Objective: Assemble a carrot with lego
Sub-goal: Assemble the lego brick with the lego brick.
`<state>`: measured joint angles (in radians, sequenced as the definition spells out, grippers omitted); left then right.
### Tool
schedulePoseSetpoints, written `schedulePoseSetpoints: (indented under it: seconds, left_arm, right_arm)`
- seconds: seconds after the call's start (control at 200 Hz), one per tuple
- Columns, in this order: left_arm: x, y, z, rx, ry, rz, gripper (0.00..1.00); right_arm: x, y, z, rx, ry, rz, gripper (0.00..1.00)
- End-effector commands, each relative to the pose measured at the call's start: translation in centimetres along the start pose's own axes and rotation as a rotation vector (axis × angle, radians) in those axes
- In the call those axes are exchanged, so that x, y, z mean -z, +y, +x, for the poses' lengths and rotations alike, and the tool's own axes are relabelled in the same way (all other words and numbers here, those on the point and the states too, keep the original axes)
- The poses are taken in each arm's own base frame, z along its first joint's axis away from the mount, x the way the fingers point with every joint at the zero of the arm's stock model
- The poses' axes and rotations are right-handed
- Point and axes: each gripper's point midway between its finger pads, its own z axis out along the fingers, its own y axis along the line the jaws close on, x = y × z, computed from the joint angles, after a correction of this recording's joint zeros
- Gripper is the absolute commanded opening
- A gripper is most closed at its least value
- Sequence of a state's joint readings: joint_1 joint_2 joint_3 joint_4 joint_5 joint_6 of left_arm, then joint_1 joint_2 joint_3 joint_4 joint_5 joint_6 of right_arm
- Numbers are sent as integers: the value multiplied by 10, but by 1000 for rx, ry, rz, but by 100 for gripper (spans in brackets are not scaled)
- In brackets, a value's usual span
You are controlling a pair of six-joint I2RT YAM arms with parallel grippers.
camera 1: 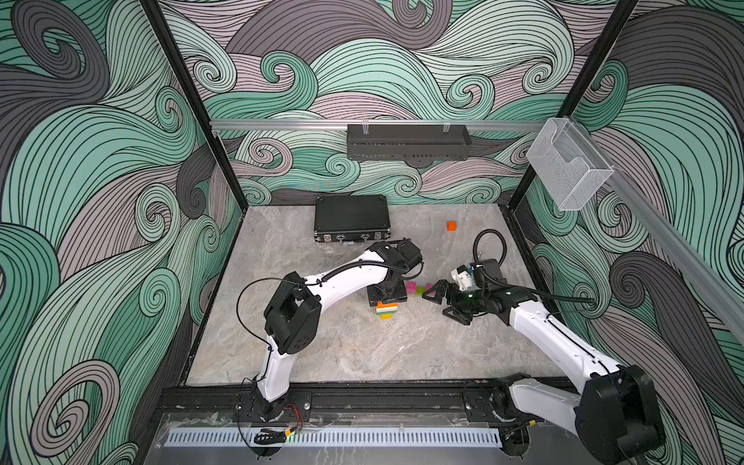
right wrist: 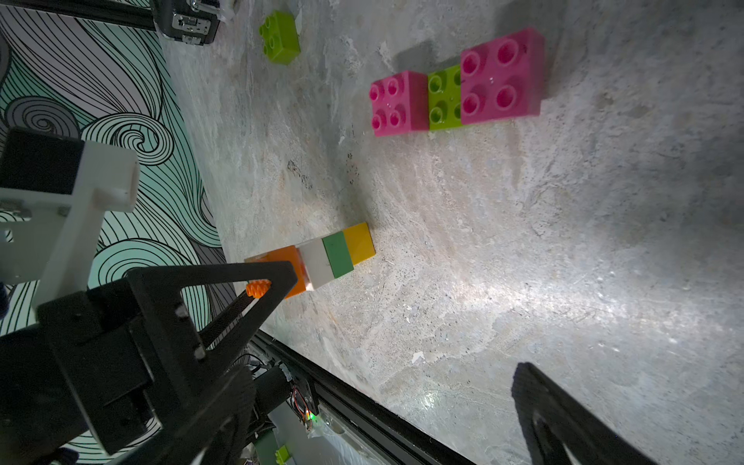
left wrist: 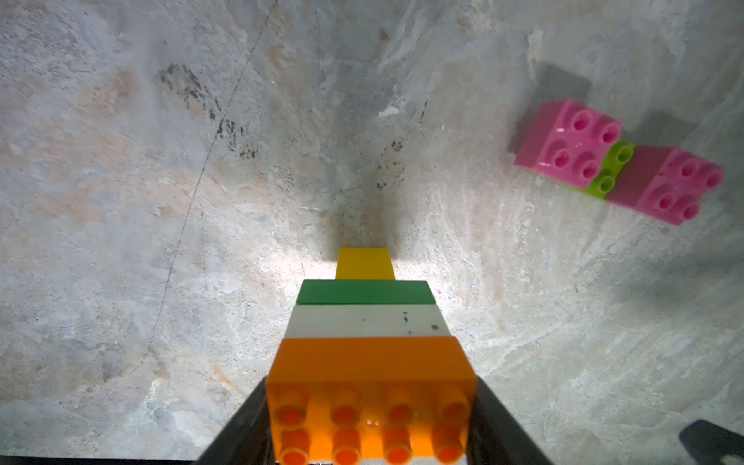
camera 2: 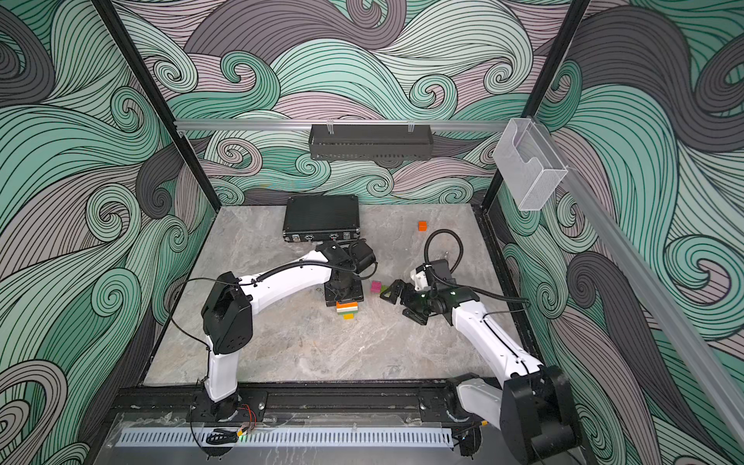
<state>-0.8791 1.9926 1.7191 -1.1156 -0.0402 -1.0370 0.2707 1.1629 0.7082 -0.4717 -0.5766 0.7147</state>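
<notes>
The carrot (left wrist: 368,322) is a stack of orange, white, dark green and yellow lego bricks, also seen in both top views (camera 1: 386,309) (camera 2: 347,308). My left gripper (left wrist: 370,422) is shut on its orange brick from above, with the yellow tip down at the table. A piece made of two pink bricks on a lime brick (left wrist: 616,161) (right wrist: 455,96) lies on the table to the right of the stack. My right gripper (camera 1: 441,302) (camera 2: 396,304) stands wide open and empty just right of that piece, its fingertips near the far pink brick (camera 1: 429,288).
A lone lime brick (right wrist: 280,37) lies farther back near the black briefcase (camera 1: 351,217). A small orange cube (camera 1: 451,226) sits at the back right. The left arm's finger (right wrist: 241,298) crosses the right wrist view.
</notes>
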Motion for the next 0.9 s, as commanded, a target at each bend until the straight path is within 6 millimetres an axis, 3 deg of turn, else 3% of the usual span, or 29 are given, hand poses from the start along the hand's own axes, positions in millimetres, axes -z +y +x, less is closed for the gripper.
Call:
schedulePoseSetpoints:
  seconds: [0.0,0.44,0.695,0.896]
  left_arm:
    - [-14,3,5,33,44,-43,0]
    - [-10,18,13,-16,56,-100,0]
    - [-11,11,11,-16,51,-77,0]
    - [-23,16,20,-39,89,-99,0]
  right_arm:
    - [3,0,-1,-5,-8,2,100]
    - [4,-2,-2,-6,-13,9,100]
    - [4,-4,-2,-11,-16,13,100]
    - [5,-6,-1,-16,-18,16,100]
